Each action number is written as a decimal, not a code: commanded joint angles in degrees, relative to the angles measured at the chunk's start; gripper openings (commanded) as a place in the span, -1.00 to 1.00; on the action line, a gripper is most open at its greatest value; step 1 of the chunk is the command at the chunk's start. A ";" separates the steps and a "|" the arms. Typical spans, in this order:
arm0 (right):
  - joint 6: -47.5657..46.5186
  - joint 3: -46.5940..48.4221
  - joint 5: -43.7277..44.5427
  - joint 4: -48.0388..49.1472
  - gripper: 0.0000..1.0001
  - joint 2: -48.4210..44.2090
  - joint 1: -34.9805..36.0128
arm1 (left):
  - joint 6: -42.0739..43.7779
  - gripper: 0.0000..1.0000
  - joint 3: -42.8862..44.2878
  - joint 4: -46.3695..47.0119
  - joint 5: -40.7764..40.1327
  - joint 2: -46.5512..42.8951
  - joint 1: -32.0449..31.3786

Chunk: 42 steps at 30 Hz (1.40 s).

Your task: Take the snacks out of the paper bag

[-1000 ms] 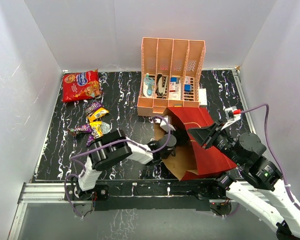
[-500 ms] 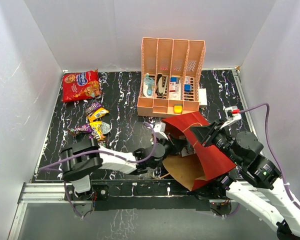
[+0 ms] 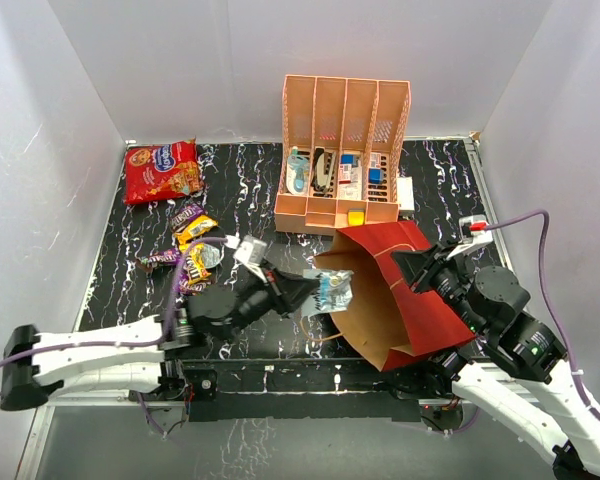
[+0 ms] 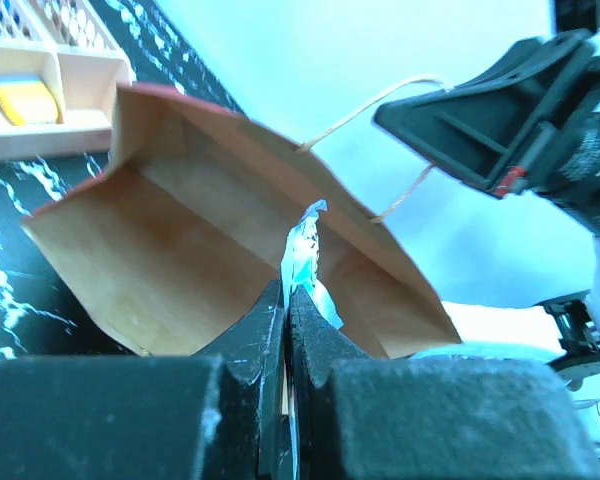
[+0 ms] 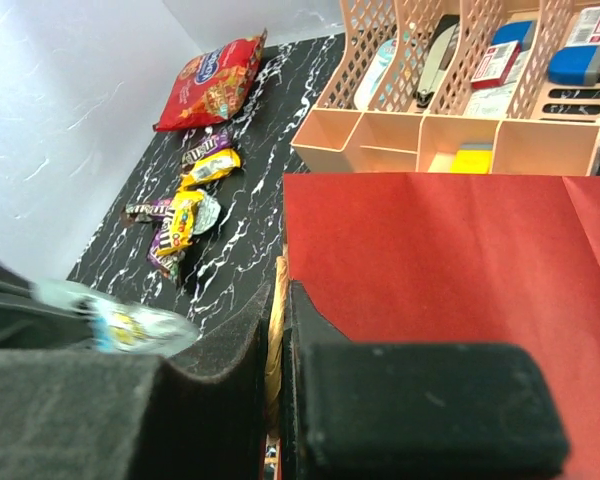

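The left end effector (image 3: 302,292) is clamped shut on a silver packet (image 3: 333,291), which stands thin and edge-on between its fingertips right at the mouth of the paper bag (image 3: 375,310); whether it is fully clear of the rim I cannot tell. The right end effector (image 3: 415,270) is pinched shut on the bag's twisted cord handle, holding it tipped with its mouth toward the left arm. The other small packets (image 3: 193,243) lie in a loose cluster on the surface (image 3: 250,200), to the left of the held packet and farther from the bases, with the red cookie bag (image 3: 162,170) beyond them. The move probably runs leftward, away from the bag, on the left arm alone.
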 commanded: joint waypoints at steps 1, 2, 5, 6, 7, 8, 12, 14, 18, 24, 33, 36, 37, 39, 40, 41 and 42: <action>-2.06 2.77 3.90 1.43 -0.85 -2.28 0.04 | 13.57 -1.00 7.31 -21.72 -0.37 -9.95 0.06; -2.18 2.64 3.67 2.11 -0.85 -2.86 0.00 | 15.59 -1.00 9.67 -25.42 -2.55 -11.06 0.12; -4.09 1.74 -1.47 7.23 -0.85 -4.93 0.05 | 17.90 -1.00 16.67 -35.71 -15.14 -11.29 0.41; -4.70 1.49 -4.22 9.15 -0.85 -5.45 0.05 | 16.65 -1.00 18.99 -39.93 -20.60 -10.00 1.07; -4.97 1.78 -6.56 10.52 -0.85 -5.64 0.05 | 15.62 -1.00 21.71 -43.87 -23.85 -8.18 2.07; -5.16 2.43 -8.86 11.22 -0.85 -5.60 0.03 | 15.34 -1.00 23.99 -46.76 -24.77 -6.20 3.87; -2.31 5.11 -14.38 11.49 -0.85 -4.56 0.13 | 13.85 -1.00 28.68 -53.07 -18.01 0.30 15.22; 0.80 5.47 -16.29 12.41 -0.85 -3.83 0.14 | 13.85 -1.00 28.43 -52.65 -11.36 1.96 22.74; 11.30 3.58 -23.15 19.77 -0.85 -0.62 0.14 | 14.35 -1.00 26.99 -50.90 0.85 5.32 37.34; 20.03 1.95 -30.51 34.30 -0.85 7.34 0.09 | 16.58 -1.00 25.74 -49.75 -2.07 6.72 43.48; 1.14 11.58 1.63 2.88 -0.85 12.24 0.14 | 18.89 -1.00 24.05 -50.67 -5.81 5.76 45.19; -1.62 11.80 11.04 -3.06 -0.85 12.18 0.14 | 19.88 -1.00 24.86 -50.81 -6.65 6.75 45.51; -1.83 12.02 14.11 -5.07 -0.85 12.13 0.15 | 20.15 -1.00 25.17 -50.76 -6.92 7.24 45.63; -2.21 12.66 19.85 -8.61 -0.85 12.21 0.12 | 20.39 -1.00 25.80 -50.73 -7.44 8.10 45.89; -2.16 13.02 22.45 -11.00 -0.85 12.30 0.13 | 20.41 -1.00 26.06 -50.69 -7.66 8.70 46.02; -1.94 13.48 24.73 -12.73 -0.85 12.41 0.11 | 20.38 -1.00 26.31 -50.70 -7.78 9.16 46.27; -1.56 13.77 26.76 -14.24 -0.85 12.44 0.08 | 20.19 -1.00 26.58 -50.84 -7.79 9.69 46.53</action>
